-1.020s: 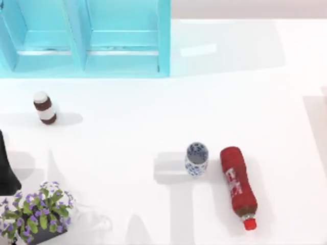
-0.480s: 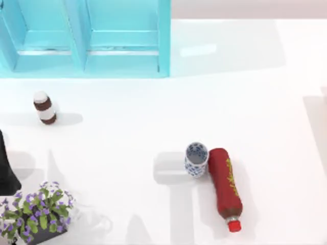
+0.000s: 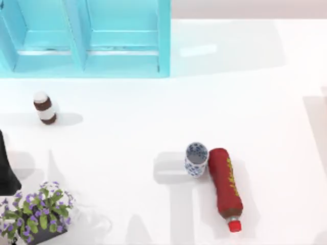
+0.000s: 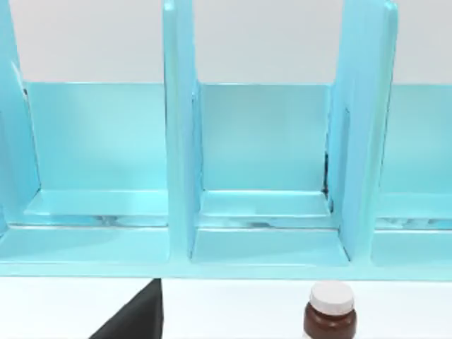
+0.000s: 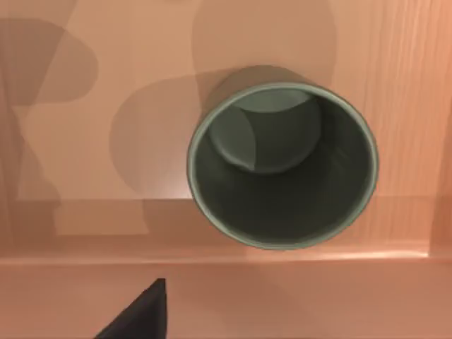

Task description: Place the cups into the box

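Note:
The white cup with blue floral pattern (image 3: 196, 159) stands on the table right of centre, with a red bottle (image 3: 226, 188) lying against its right side. In the right wrist view the olive-grey cup (image 5: 282, 166) stands upright on the tan wooden floor of the box (image 5: 85, 141), seen straight down into its mouth, close to one box wall (image 5: 296, 296). A dark part of my right gripper (image 5: 141, 318) shows at that view's edge, apart from the cup. My left arm (image 3: 5, 171) is parked at the table's left edge.
A light blue shelf unit (image 3: 87, 38) fills the back left, also seen ahead as the shelf unit (image 4: 261, 162). A brown white-capped jar (image 3: 45, 107) stands in front of it. A pot of purple flowers (image 3: 36, 212) sits at the front left.
The red bottle has shifted left until it rests against the floral cup, and has rolled so its label faces differently. Since half a second ago nothing has moved.

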Controlling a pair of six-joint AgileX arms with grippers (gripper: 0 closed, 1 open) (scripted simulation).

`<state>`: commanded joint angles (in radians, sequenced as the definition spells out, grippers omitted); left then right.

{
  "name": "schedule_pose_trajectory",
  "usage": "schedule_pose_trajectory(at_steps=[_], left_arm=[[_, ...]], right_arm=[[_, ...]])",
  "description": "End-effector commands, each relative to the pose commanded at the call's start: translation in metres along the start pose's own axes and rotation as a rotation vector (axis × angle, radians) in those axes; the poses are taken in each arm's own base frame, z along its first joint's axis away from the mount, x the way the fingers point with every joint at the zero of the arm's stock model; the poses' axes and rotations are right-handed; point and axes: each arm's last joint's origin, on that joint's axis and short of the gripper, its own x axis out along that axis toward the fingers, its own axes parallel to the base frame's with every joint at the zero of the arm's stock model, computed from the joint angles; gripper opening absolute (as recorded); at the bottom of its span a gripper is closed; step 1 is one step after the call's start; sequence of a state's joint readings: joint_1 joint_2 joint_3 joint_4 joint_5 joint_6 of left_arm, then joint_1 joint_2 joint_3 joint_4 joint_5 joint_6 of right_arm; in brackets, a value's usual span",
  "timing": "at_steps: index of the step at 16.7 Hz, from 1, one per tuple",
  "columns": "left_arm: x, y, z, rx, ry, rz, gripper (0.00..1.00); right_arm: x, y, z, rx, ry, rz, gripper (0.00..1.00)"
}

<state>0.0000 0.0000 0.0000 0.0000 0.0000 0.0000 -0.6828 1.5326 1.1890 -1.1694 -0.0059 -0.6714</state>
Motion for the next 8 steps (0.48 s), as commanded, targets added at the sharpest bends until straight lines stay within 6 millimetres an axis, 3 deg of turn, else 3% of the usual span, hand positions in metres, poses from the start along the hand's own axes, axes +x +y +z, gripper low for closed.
schedule_pose_trajectory(at_steps=[8], left_arm=[[0.0,0.0,0.0,0.0,0.0,0.0,1.0]], right_arm=[[-0.075,0.001,0.001,0.0,-0.011,-0.011,1.0]])
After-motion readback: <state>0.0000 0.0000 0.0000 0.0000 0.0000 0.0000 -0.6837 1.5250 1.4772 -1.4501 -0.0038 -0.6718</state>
